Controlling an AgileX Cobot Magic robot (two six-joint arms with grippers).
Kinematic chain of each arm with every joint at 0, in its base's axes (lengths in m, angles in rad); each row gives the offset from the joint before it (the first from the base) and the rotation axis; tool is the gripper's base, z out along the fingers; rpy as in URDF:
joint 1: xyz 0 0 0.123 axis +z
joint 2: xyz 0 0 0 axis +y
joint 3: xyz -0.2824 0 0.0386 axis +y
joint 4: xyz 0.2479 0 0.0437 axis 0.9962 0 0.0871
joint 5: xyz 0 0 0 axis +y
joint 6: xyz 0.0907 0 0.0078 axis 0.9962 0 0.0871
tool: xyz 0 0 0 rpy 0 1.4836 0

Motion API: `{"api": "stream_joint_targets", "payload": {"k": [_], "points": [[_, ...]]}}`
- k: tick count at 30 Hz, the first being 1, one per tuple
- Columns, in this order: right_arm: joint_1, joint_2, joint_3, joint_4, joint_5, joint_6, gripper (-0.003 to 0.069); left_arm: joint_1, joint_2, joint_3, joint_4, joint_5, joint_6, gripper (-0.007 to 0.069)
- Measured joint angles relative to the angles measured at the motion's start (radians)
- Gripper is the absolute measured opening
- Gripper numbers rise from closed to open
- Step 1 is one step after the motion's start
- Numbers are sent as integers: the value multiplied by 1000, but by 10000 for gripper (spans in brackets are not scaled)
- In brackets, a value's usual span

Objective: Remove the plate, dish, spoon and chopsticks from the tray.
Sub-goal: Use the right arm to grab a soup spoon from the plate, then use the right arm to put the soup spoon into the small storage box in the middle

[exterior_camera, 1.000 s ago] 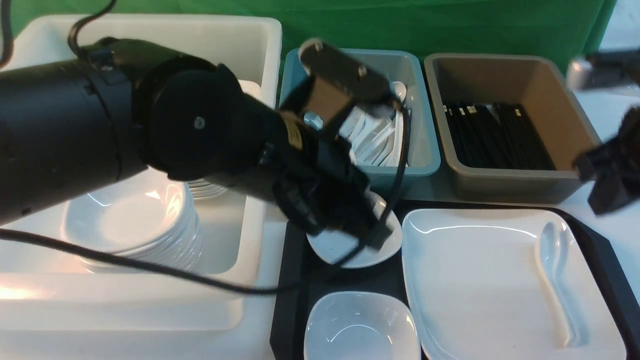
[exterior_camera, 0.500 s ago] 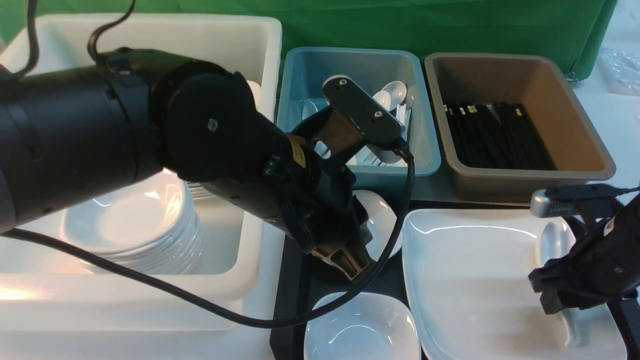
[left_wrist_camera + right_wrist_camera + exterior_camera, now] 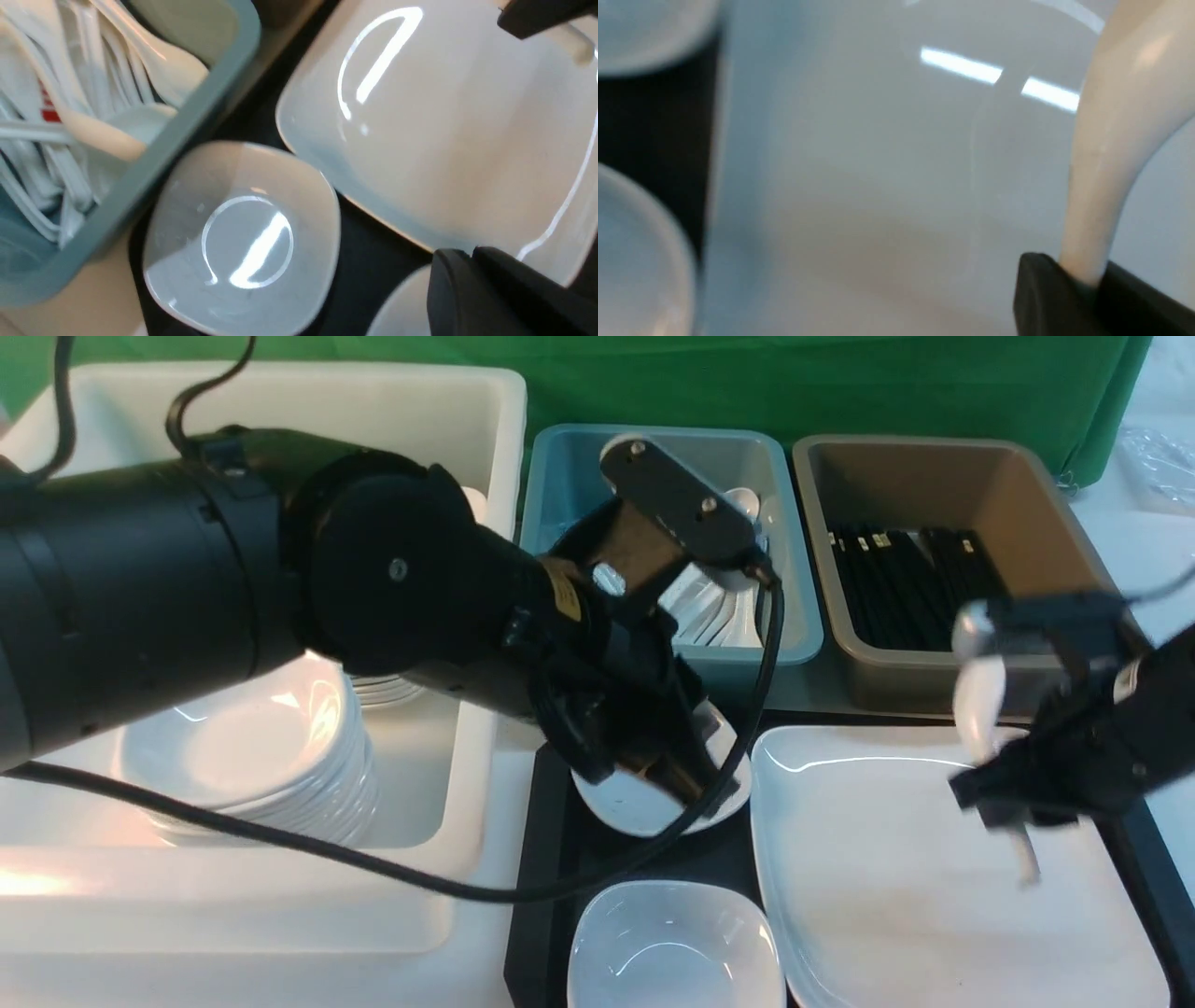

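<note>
Spoon (image 3: 1106, 140): handle pinched in right gripper (image 3: 1083, 284), sharp in right wrist view, blurred in front view | held above plate (image 3: 868, 859) on tray (image 3: 541, 952) | left gripper (image 3: 467, 259): jaws pressed together, empty, near dish (image 3: 243, 233).

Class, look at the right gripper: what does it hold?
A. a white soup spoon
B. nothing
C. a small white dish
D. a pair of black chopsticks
A: the jaws of the right gripper are clamped on the handle of the spoon, which is raised above the plate.
</note>
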Motion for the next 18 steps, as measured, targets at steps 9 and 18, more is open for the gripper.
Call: {"api": "stream_joint_targets", "payload": {"k": [9, 18], "points": [[107, 133, -471, 13, -59, -28, 83, 174, -63, -50, 22, -246, -248, 13], [125, 582, -981, 17, 4, 9, 88, 274, -102, -52, 31, -210, -324, 13]]}}
